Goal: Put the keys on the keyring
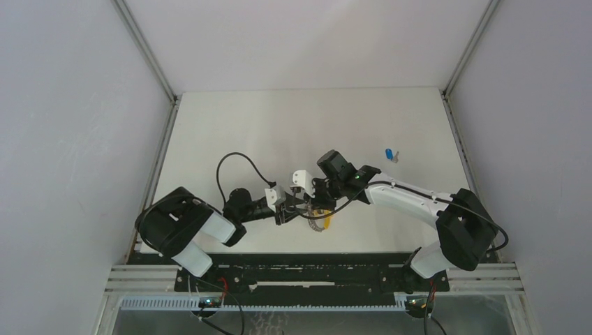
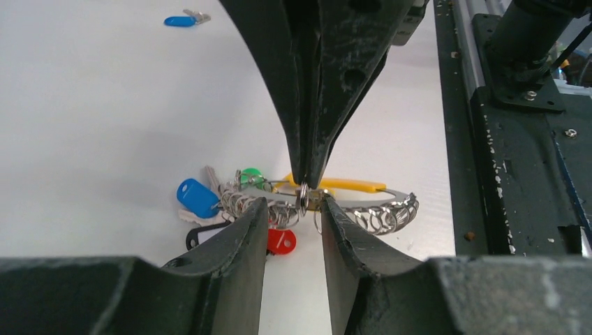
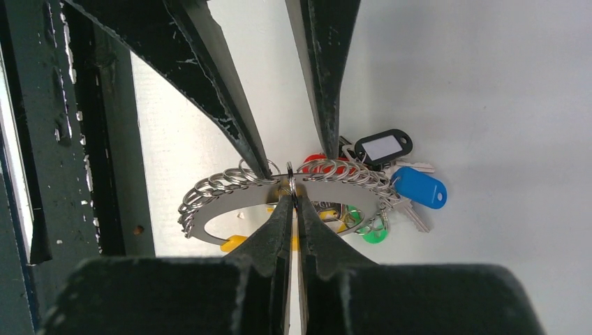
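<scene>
The keyring [image 2: 363,209] is a flat silver band strung with several small rings and blue [image 2: 197,197], green, red and black tags; it is held above the table near the front edge [image 1: 320,222]. My right gripper [image 3: 291,199] is shut on one small split ring [image 3: 290,183] at the band's edge. My left gripper [image 2: 292,206] faces it with its jaws apart, one fingertip [image 2: 255,209] on each side of that ring, touching the neighbouring rings. One blue-capped key [image 1: 389,153] lies alone far back right, also seen in the left wrist view [image 2: 180,21].
A yellow strip [image 2: 345,184] is joined to the keyring's band. The black mounting rail [image 2: 520,174] runs right beside the keyring along the table's front edge. White table surface [image 1: 293,132] stretches behind the grippers to the back wall.
</scene>
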Robot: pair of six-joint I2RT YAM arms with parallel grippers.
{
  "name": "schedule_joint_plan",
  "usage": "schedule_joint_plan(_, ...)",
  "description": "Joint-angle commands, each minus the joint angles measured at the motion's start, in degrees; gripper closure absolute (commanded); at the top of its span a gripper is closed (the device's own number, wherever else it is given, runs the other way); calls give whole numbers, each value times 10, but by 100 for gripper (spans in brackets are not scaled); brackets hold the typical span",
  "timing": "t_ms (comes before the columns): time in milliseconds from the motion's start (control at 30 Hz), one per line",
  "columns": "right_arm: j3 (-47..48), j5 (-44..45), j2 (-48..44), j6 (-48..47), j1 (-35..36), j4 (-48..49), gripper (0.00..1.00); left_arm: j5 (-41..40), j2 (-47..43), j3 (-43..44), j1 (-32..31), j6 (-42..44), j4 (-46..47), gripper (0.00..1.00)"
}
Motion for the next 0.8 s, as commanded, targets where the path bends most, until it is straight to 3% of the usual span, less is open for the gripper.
schedule_joint_plan(0, -2, -24, -23, -14, 2, 35, 100, 40, 1, 27, 1, 4, 31, 62)
schedule_joint_plan(767, -2, -18, -27, -19, 13, 34, 100, 51, 14, 44, 0, -21, 24, 78)
